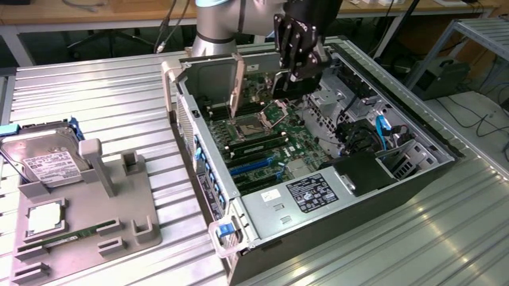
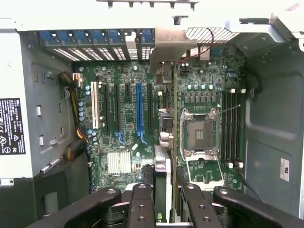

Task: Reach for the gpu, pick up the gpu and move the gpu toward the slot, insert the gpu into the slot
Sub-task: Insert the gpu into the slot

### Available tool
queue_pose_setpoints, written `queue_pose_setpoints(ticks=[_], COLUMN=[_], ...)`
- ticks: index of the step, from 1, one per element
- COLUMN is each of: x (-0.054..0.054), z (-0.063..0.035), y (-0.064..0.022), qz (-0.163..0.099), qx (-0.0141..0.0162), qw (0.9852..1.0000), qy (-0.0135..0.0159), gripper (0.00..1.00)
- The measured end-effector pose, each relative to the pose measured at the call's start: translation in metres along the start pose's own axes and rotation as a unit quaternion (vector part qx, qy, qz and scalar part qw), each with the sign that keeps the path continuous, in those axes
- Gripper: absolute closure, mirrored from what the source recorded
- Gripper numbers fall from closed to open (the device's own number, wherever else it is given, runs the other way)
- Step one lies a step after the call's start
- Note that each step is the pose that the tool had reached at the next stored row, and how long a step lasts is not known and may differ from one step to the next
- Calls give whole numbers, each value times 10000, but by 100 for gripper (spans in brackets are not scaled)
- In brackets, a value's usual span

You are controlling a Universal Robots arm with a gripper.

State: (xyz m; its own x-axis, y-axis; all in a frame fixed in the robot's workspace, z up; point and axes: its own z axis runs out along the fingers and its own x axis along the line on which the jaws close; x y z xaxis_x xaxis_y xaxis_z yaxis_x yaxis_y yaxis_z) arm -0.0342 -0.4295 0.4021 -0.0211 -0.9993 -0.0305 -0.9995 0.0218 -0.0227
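On the desk [image 1: 95,101] the open computer case [image 1: 433,143] exposes the motherboard [image 2: 124,138], above which the claw [image 1: 292,74] is clamped on the gpu [image 1: 288,88], so pickup is judged complete, while the blue slot [image 2: 139,107] on the motherboard stands vacant, insertion outstanding.

The arm [image 1: 216,24] stood at the top centre of the exterior view, its gripper [image 1: 296,72] pointed downward just right of it, fingers [image 2: 141,202] clamped on the gpu [image 1: 289,86].
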Motion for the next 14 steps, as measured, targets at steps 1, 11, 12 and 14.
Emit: queue_pose_setpoints(ticks=[1,11,12,14], x=[0,11,19,25], z=[10,104,111,148], y=[1,10,10,14], qz=[-1,-13,-13,-16], qx=[16,44,44,44], qw=[10000,10000,10000,10000], qy=[1,3,3,3], gripper=[73,73,73,73])
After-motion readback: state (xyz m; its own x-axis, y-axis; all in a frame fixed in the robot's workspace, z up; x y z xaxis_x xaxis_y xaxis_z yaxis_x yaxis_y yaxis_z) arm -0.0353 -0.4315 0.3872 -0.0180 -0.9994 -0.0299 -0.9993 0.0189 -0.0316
